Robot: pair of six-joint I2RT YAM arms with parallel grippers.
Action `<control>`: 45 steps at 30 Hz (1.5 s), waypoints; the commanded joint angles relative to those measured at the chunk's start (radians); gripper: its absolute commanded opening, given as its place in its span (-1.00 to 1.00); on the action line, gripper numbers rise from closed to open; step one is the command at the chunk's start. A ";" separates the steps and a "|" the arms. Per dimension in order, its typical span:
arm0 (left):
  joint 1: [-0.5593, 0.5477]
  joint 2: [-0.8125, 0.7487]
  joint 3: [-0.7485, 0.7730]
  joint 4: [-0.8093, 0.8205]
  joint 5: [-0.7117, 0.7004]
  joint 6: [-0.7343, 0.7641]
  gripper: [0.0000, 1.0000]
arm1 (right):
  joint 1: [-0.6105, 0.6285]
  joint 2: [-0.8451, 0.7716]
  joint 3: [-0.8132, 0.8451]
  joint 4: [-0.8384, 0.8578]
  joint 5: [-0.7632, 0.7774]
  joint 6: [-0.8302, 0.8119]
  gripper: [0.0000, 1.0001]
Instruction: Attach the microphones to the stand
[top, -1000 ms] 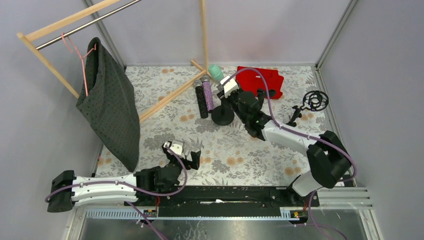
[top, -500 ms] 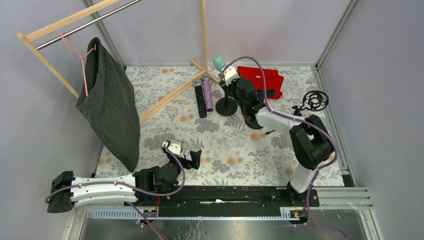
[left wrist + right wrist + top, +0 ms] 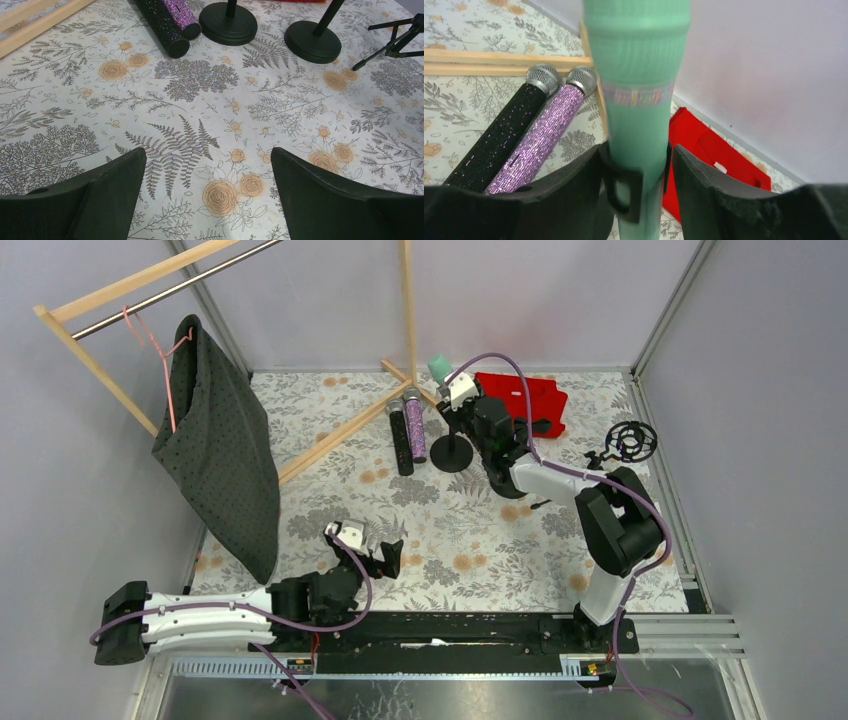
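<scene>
surroundings: floral cloth (image 3: 200, 125) spread beneath everything; wooden rack (image 3: 340, 435) slanting across the upper left, a dark cloth (image 3: 220, 450) hung from it; red tray (image 3: 535, 395) at upper centre-right; wire shock mount (image 3: 630, 440) on a small tripod (image 3: 395, 42) at right
in the way: a leg of the rack lies just behind the heads of the two lying microphones; a second round base (image 3: 312, 41) stands near the first, under the right arm (image 3: 560, 485) in the overhead view
mint-green microphone (image 3: 636, 75): upper centre of the overhead view; tilted, head up and leaning toward the back left; lower body seated in a black clip (image 3: 624, 187)
stand base (image 3: 453, 453): round, black, below that microphone, just right of the lying pair
black microphone (image 3: 402, 440): flat on the cloth, long axis running top to bottom of the overhead view, mesh head toward the top
purple microphone (image 3: 416, 432): alongside the black one, touching it, same heading
right gripper (image 3: 636, 155): fingers close on either side of the green body at the clip; a thin gap shows on the right side, so whether it grips cannot be told
left gripper (image 3: 207, 150): lower centre-left of the overhead view, low over the cloth, fingers spread wide, nothing between them
</scene>
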 commanded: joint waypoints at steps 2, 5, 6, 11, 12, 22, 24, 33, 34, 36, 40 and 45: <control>-0.002 -0.031 0.002 0.023 -0.018 0.004 0.97 | 0.000 -0.063 0.014 0.110 -0.015 0.007 0.24; -0.002 -0.050 -0.004 0.018 -0.022 0.002 0.98 | 0.001 -0.088 -0.002 0.101 -0.018 0.001 0.29; -0.002 -0.052 -0.004 0.017 -0.023 0.000 0.97 | 0.001 -0.098 -0.008 0.100 -0.018 0.000 0.30; -0.002 -0.046 -0.002 0.015 -0.032 -0.005 0.97 | 0.000 -0.173 -0.014 0.041 -0.050 0.002 0.33; -0.002 -0.043 -0.001 0.016 -0.034 -0.006 0.98 | 0.001 -0.191 -0.010 0.012 -0.060 0.003 0.33; -0.002 -0.051 0.033 -0.016 0.017 -0.116 0.97 | 0.000 -0.488 -0.019 -0.344 -0.036 0.158 0.37; -0.002 -0.044 0.040 0.001 0.022 -0.125 0.97 | 0.000 -0.567 -0.016 -0.444 0.008 0.225 0.38; 0.113 0.106 0.121 0.160 0.258 -0.116 0.97 | 0.001 -0.856 -0.171 -0.798 0.081 0.591 0.38; 0.177 0.120 0.131 0.175 0.337 -0.152 0.97 | 0.001 -0.886 -0.196 -0.816 0.086 0.622 0.38; 0.288 0.155 0.143 0.210 0.462 -0.181 0.97 | 0.000 -0.943 -0.258 -0.835 0.096 0.685 0.38; 0.399 0.247 0.181 0.239 0.551 -0.129 0.97 | 0.000 -1.008 -0.395 -0.785 0.071 0.775 0.37; 0.431 0.285 0.246 0.173 0.549 -0.018 0.97 | 0.000 -0.958 -0.526 -0.649 0.129 0.812 0.37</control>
